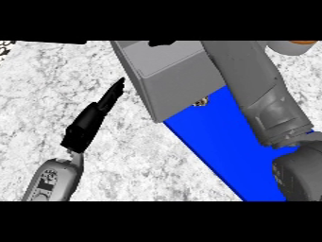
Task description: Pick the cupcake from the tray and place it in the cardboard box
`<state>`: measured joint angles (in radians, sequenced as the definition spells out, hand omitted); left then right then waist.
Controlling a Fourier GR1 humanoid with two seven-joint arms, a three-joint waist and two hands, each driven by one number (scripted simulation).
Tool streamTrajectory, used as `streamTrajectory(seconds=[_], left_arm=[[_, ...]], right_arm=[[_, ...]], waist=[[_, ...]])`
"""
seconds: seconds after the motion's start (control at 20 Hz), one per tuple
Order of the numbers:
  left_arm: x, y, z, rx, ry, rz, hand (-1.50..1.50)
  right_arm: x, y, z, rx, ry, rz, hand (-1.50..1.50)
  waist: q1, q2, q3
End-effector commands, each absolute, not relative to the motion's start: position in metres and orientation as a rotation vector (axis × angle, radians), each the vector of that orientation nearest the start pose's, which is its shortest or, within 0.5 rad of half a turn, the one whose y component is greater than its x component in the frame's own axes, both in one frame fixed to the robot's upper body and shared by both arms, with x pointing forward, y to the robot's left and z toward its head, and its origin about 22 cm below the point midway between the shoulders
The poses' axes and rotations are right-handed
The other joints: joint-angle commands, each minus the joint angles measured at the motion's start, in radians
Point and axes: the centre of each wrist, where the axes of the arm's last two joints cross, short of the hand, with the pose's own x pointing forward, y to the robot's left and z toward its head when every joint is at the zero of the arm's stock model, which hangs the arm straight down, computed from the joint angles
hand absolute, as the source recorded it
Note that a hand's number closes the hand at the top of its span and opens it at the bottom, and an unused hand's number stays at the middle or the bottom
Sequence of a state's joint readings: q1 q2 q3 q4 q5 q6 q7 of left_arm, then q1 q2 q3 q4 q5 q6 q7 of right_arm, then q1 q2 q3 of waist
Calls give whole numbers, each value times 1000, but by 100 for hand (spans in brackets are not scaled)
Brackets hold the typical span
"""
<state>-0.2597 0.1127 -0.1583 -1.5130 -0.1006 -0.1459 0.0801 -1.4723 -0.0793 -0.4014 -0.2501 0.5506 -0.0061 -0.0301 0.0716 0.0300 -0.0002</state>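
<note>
One counter (45,108), speckled white, fills the frame. Blue tray (226,146), lower right. Grey box (170,78), top centre, overlapping the tray's upper end. Right arm (261,90) crosses both; its hand hidden. Left hand (93,120), centre left, fingers straight. Cupcake: not identifiable.

A single head view looks steeply down, close to the speckled counter (65,94). Forearms enter from its near edge; the right forearm (261,90) fills much of the right side.
</note>
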Motion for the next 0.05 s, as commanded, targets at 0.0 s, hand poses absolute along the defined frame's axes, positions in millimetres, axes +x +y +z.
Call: streamTrajectory(seconds=[0.0], left_arm=[[286,182,43,-92,-1629,-520,0]], right_arm=[[485,-132,220,-133,-1661,420,-150]], waist=[[5,3,0]])
